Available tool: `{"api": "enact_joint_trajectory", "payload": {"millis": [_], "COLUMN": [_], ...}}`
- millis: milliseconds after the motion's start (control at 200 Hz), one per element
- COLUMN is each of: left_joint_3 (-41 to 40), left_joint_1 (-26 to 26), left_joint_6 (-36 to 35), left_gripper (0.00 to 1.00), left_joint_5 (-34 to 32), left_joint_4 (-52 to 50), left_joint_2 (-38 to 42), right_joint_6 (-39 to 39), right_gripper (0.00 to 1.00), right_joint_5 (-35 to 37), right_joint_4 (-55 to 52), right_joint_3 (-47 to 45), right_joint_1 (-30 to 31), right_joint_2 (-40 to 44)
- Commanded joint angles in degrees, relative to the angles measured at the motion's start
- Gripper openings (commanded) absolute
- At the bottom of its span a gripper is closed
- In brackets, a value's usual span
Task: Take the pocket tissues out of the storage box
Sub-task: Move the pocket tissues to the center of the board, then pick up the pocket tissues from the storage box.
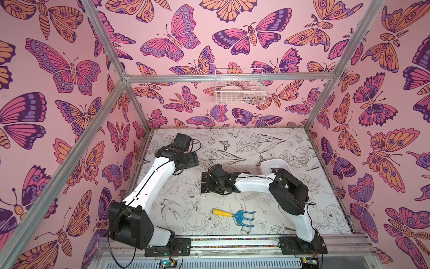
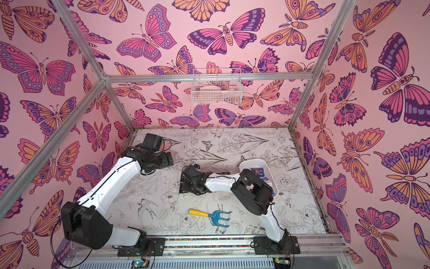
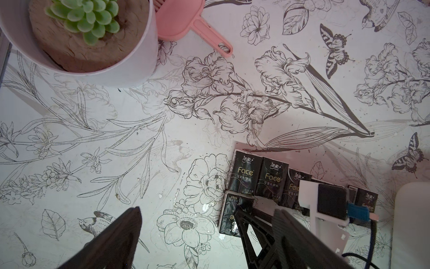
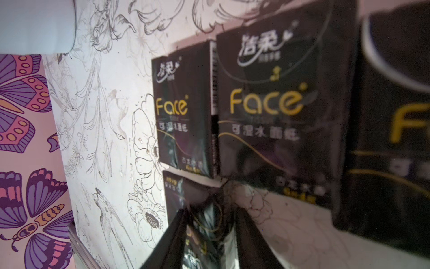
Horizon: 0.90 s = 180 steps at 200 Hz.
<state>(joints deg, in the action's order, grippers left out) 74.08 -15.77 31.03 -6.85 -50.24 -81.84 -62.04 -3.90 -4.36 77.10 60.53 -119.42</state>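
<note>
Apparently sets pocket tissues (image 3: 246,172) down on the bench (image 1: 290,209), right tool (image 4: 211,209) straddling one packet, clamped or not impossible to tell, left tool (image 3: 207,209) spread empty; must next return to the storage box (image 2: 275,184).

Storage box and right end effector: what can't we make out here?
Box contents: in both top views the right arm's elbow covers most of it; a blue packet shows.
Right end effector: whether it grips the black packet between its fingers; the right wrist view is blurred, and in the top views the wrist blocks it.
Wire basket contents: too small in the top views.
</note>
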Motion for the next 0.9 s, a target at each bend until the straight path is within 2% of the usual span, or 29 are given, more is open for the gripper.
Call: {"api": "enact_joint_trajectory", "payload": {"millis": [0,215,416,526,686,896], "left_joint_3": [-0.87,-0.62,-0.77,-0.88,-0.3,1.64], "left_joint_1": [0.22,0.29,0.28,0.2,-0.27,-2.27], "left_joint_6": [0.56,0.55,0.21,0.18,0.11,0.43], "left_gripper": [0.94,0.94,0.94,0.94,0.94,0.94], "left_joint_5": [0.94,0.88,0.17,0.05,-0.29,-0.7], "left_joint_4": [-1.53,-1.49,-1.51,-1.51,-1.53,-1.47], "left_joint_2": [0.46,0.28,0.12,0.07,-0.64,-3.17], "right_joint_6": [1.53,3.95,11.41,13.95,14.35,15.22], "right_gripper": [0.42,0.49,0.54,0.56,0.58,0.59], "right_joint_5": [1.8,2.65,6.88,11.22,10.82,10.36], "right_joint_4": [0.52,-0.7,-11.41,-18.52,-20.09,-20.99], "right_joint_3": [-0.85,-1.16,-2.16,-5.85,-16.57,-24.22], "right_joint_1": [0.19,0.2,-2.78,-9.48,-23.33,-36.26], "right_joint_2": [2.34,6.64,14.9,21.9,33.72,39.38]}}
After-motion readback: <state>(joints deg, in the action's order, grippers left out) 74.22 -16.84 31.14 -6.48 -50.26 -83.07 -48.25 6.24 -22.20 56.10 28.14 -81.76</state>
